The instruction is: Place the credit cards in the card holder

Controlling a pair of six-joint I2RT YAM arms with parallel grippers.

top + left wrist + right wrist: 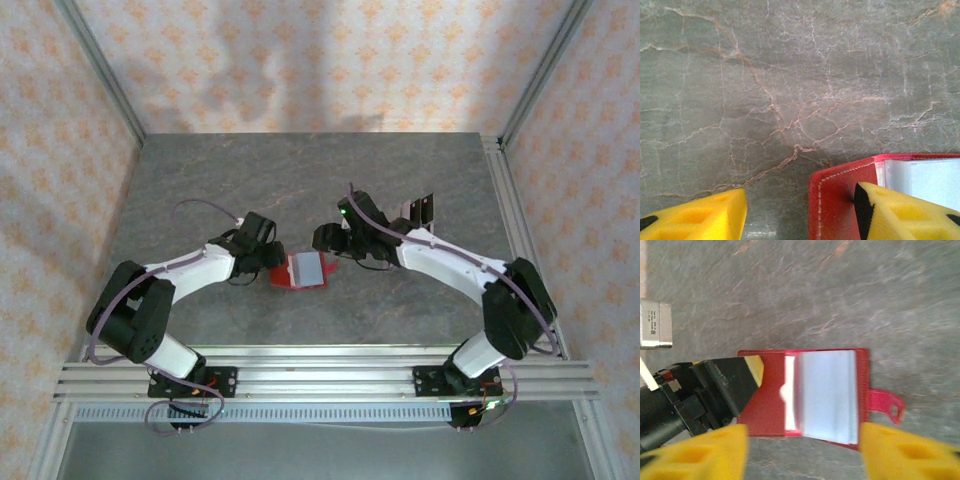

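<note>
As left pincer (800, 200), right pincer (802, 435) gape empty, card holder (826, 390) under right, touching left.

Nothing really readable in these, tbh. The only print I can spot is a few tiny dark lines on the face of a small grey block (655, 322), up by the left side of the right wrist view. It's way too small and blurry to pick out any letters or numbers. Can't tell if it's a sticker or printed straight on.
</note>
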